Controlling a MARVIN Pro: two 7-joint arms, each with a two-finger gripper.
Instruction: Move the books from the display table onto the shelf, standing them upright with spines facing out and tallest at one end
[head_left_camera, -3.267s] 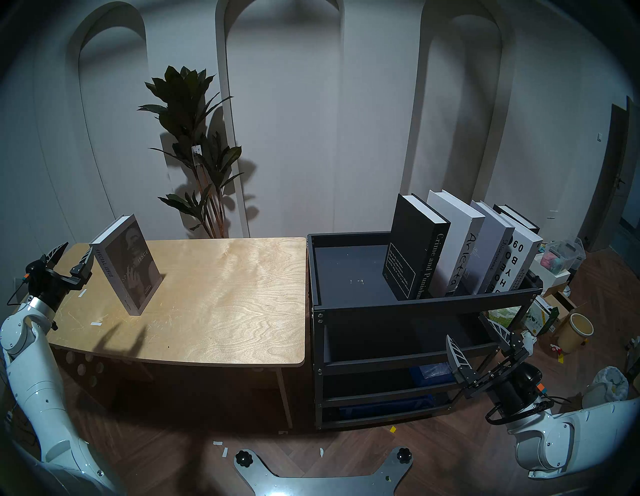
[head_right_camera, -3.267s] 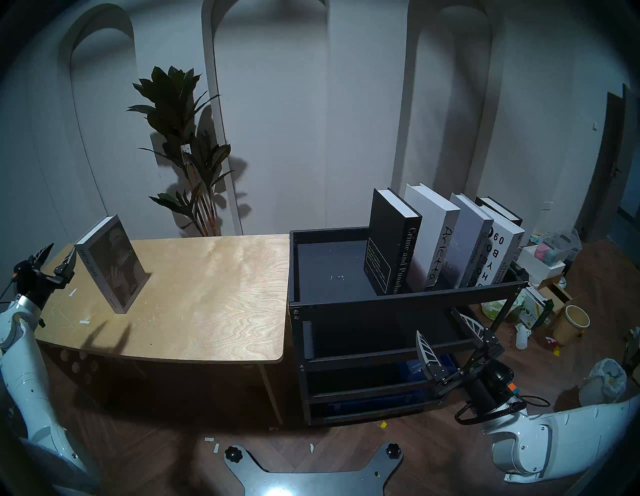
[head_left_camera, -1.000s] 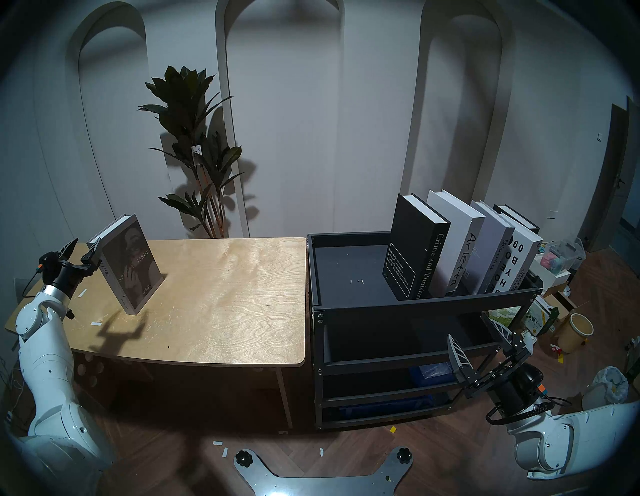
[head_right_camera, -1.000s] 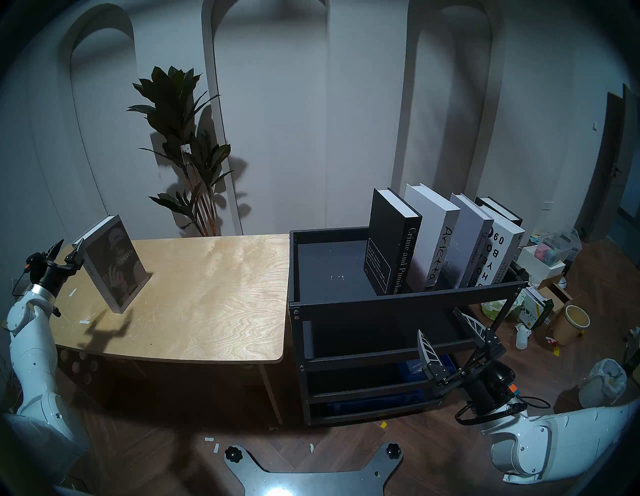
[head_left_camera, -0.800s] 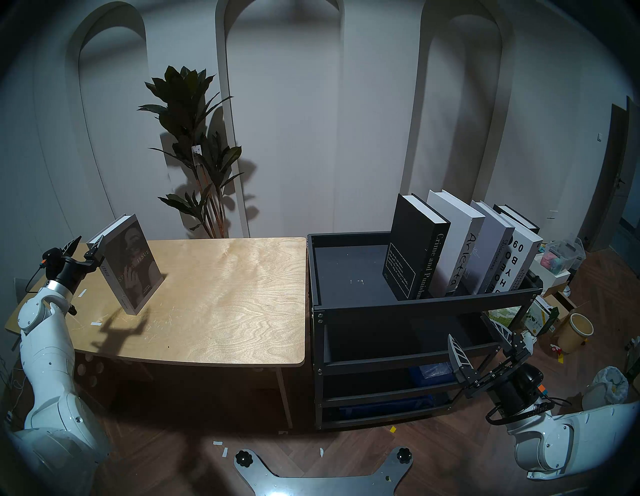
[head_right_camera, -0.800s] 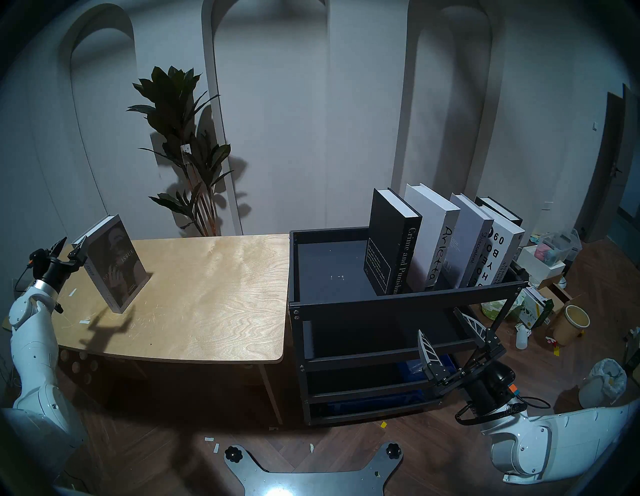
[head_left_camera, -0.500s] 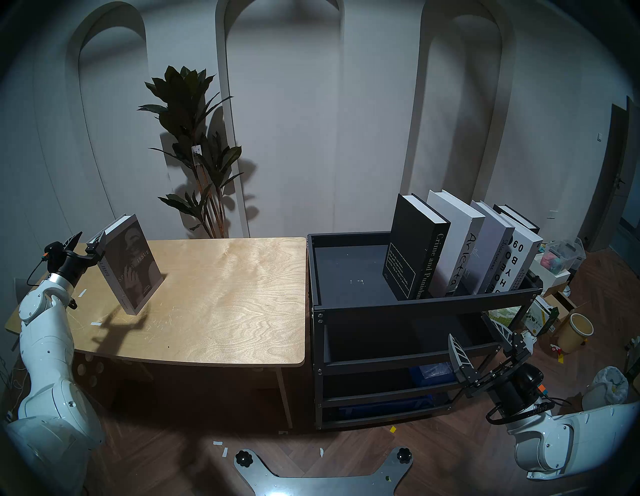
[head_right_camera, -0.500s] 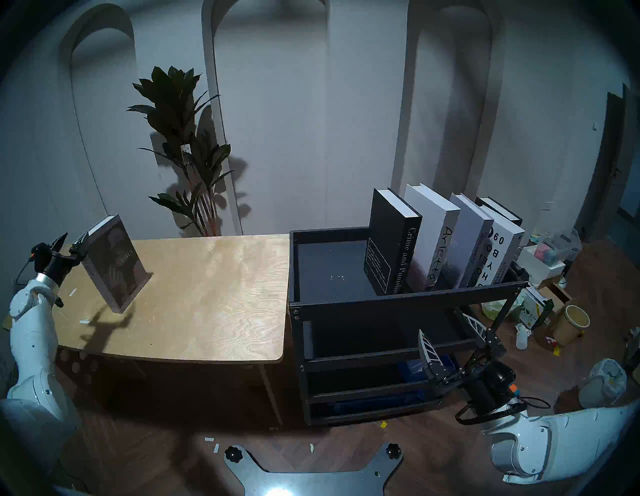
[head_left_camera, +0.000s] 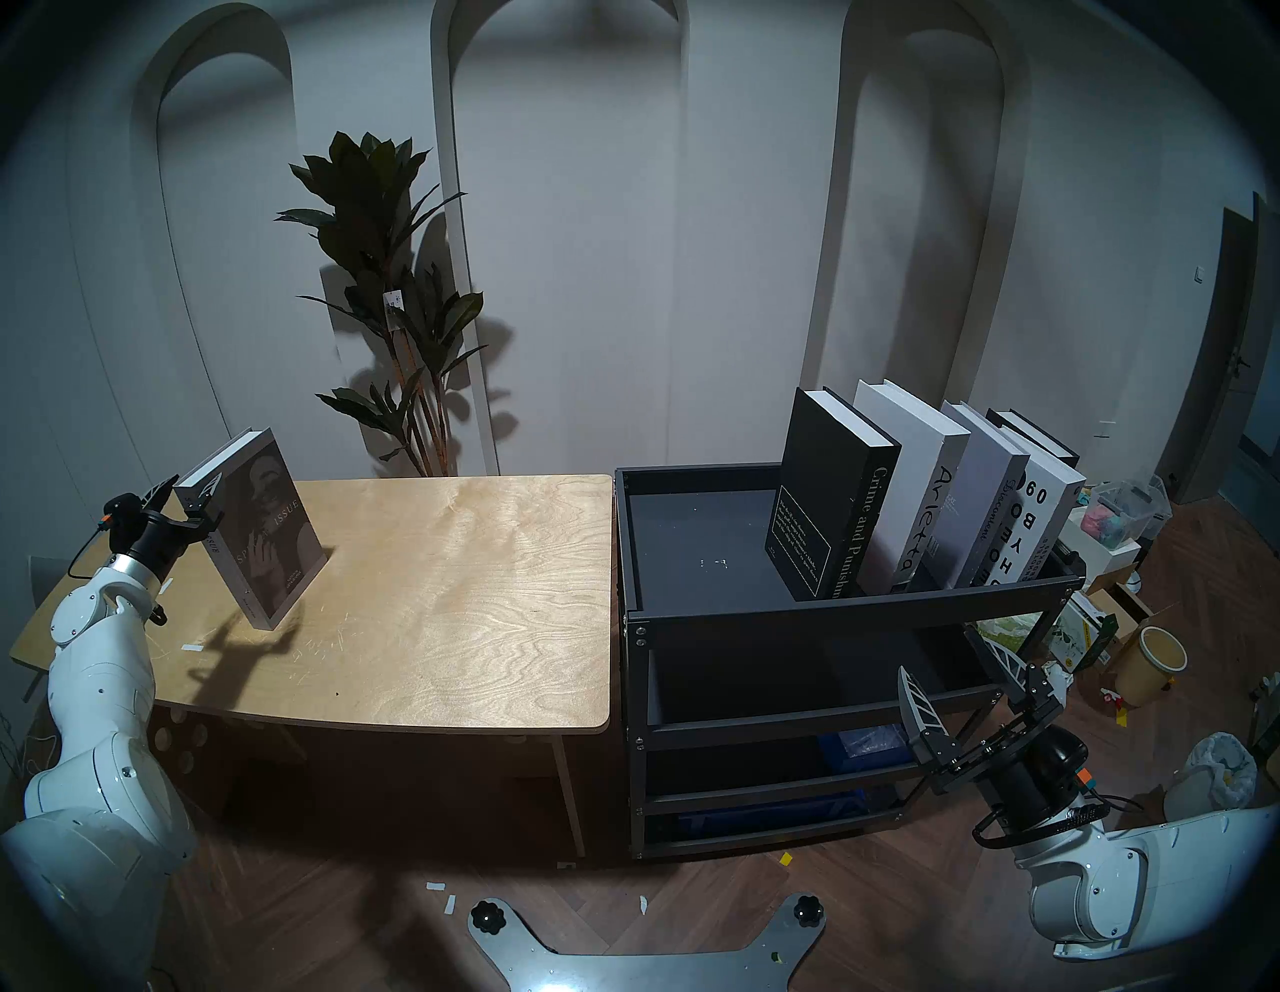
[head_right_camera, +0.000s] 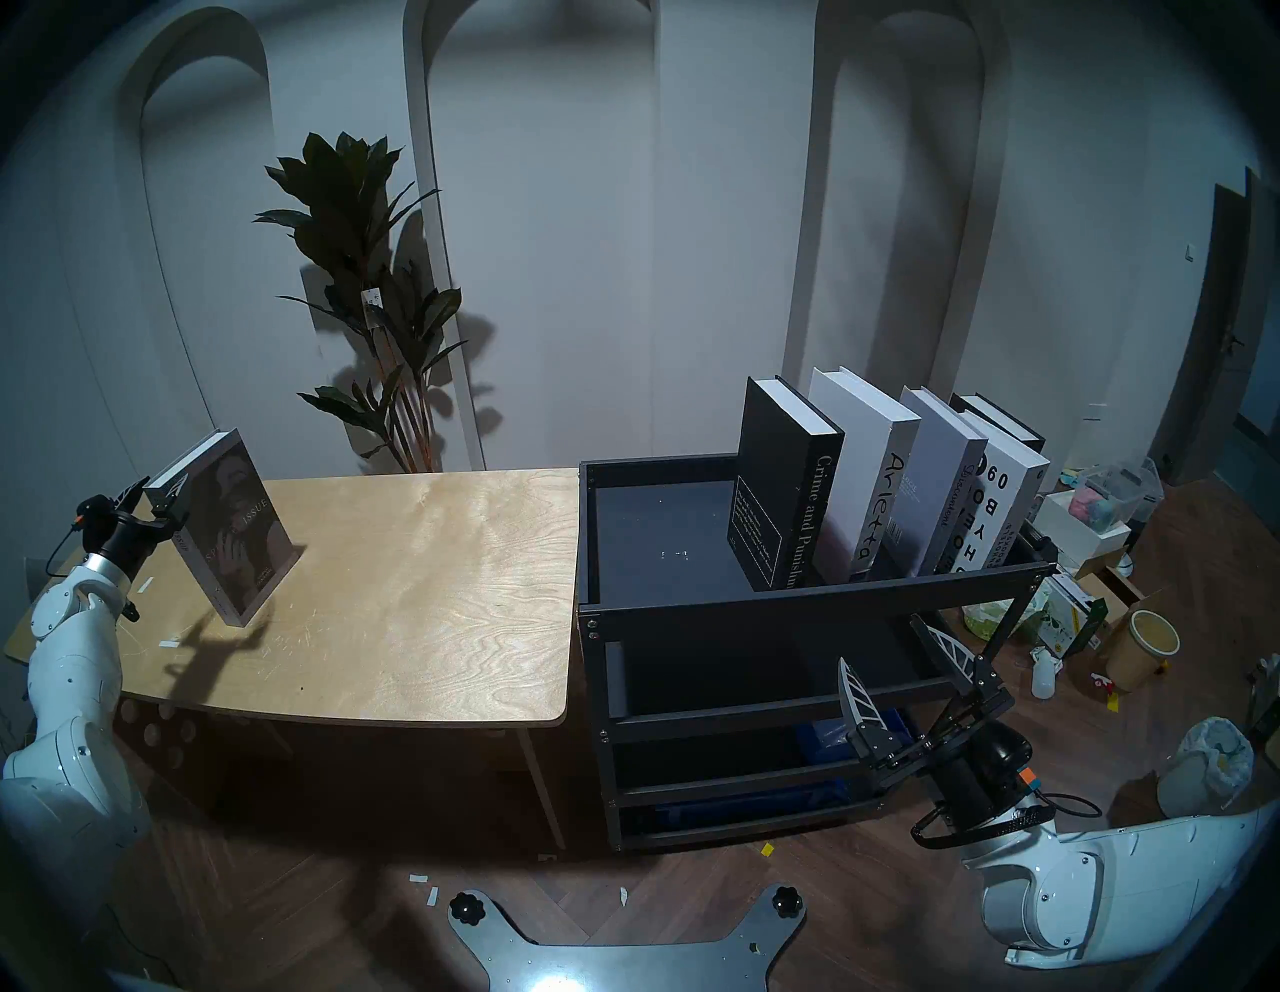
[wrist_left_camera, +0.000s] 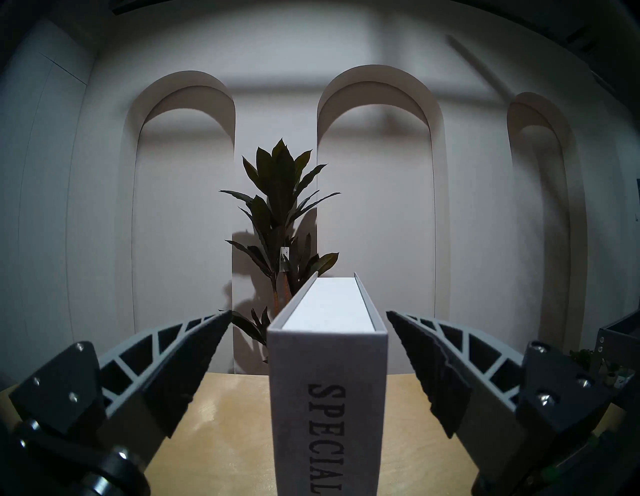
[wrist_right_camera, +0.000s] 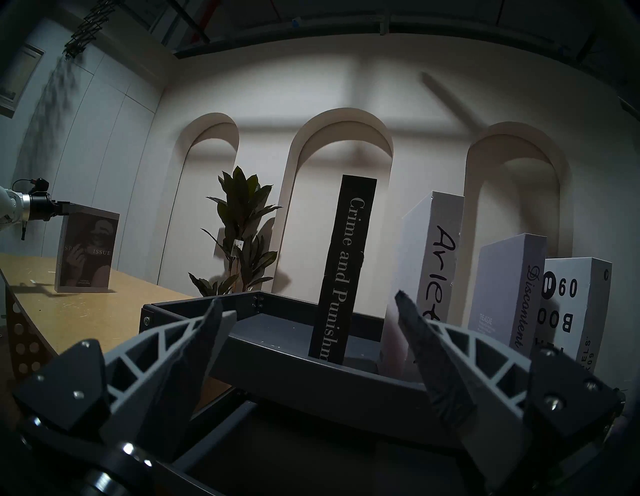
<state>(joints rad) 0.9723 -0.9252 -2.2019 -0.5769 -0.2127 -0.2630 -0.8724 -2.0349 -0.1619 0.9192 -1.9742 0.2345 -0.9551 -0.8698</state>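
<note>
One grey hardback, the SPECIAL ISSUE book, is seen standing upright near the left end of the light plywood table, its spine turned toward the left arm. The left gripper is spread wide at the top of that spine, one finger on each side of the book; in the left wrist view a clear gap is seen between each pad and the covers, so nothing is grasped.

On the dark top tray of the black metal shelf, five books are seen standing toward the right end with spines facing out: Crime and Punishment, Arietta, Discontent, a white book with large black lettering, and a dark one behind it. They stand nearly upright.

The right gripper is held released, with nothing between its fingers, in front of the shelf's right end and a little above its top rim.
</note>
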